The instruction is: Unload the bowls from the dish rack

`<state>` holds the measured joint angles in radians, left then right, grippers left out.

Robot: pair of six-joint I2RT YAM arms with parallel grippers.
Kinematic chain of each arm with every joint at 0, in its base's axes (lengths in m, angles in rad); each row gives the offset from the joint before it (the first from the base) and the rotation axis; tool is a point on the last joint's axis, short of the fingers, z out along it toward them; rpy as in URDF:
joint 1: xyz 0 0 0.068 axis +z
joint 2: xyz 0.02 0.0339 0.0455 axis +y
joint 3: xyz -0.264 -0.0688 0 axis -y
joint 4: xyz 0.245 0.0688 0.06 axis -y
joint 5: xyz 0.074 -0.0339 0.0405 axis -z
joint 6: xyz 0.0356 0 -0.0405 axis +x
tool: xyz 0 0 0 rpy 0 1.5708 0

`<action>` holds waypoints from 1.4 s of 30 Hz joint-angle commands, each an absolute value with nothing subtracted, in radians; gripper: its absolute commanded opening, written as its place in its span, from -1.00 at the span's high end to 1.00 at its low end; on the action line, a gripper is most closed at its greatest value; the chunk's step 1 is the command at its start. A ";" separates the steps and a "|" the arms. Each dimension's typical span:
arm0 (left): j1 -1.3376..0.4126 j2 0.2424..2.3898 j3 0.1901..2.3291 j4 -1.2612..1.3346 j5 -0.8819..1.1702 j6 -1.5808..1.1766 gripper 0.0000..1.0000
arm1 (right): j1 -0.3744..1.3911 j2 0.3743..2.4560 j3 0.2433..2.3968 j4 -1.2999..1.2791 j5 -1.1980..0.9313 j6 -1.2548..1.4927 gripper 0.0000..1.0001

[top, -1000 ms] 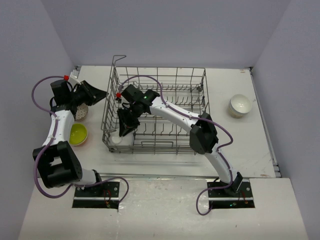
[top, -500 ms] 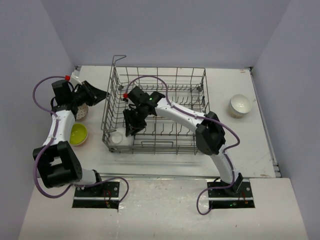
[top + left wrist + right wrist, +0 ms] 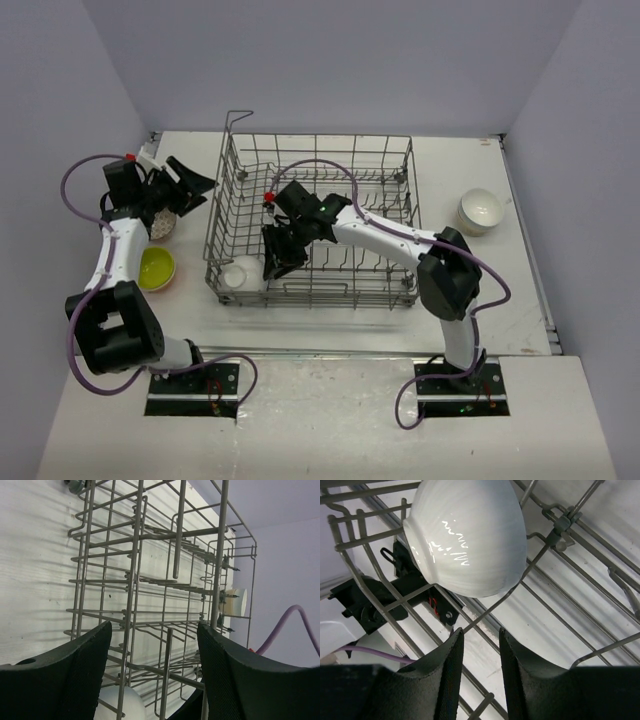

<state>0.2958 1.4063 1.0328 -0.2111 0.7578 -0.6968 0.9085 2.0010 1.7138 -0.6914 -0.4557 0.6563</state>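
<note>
The grey wire dish rack (image 3: 380, 165) stands mid-table. One white bowl (image 3: 238, 274) lies upside down in its near-left corner; in the right wrist view the bowl (image 3: 467, 535) rests against the wires. My right gripper (image 3: 279, 260) is inside the rack just right of that bowl, open and empty; in its own view (image 3: 480, 631) the fingers are apart a little short of the bowl. My left gripper (image 3: 196, 184) hovers outside the rack's left side, open and empty. Its view (image 3: 153, 627) looks through the rack (image 3: 175, 580) at the same bowl (image 3: 120, 702).
A yellow-green bowl (image 3: 156, 268) and a patterned bowl (image 3: 163, 222) sit on the table left of the rack, under my left arm. A cream bowl (image 3: 479, 211) stands on the table right of the rack. Walls close in the table on three sides.
My right gripper has moved to the right inside the rack, off the white bowl, which now shows more fully. My left gripper has opened its fingers, staying in about the same place.
</note>
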 commanded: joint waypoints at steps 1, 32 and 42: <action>0.293 1.396 1.103 -0.224 0.729 -0.706 -0.41 | 0.907 1.941 1.666 -0.605 -0.491 0.698 0.28; 0.336 1.137 0.905 -0.072 0.785 -0.681 -0.45 | 0.907 1.818 0.939 0.626 -0.465 1.144 0.04; 0.313 1.078 0.838 -0.060 0.830 -0.663 -0.41 | 0.877 1.829 0.971 0.568 -0.500 1.127 0.03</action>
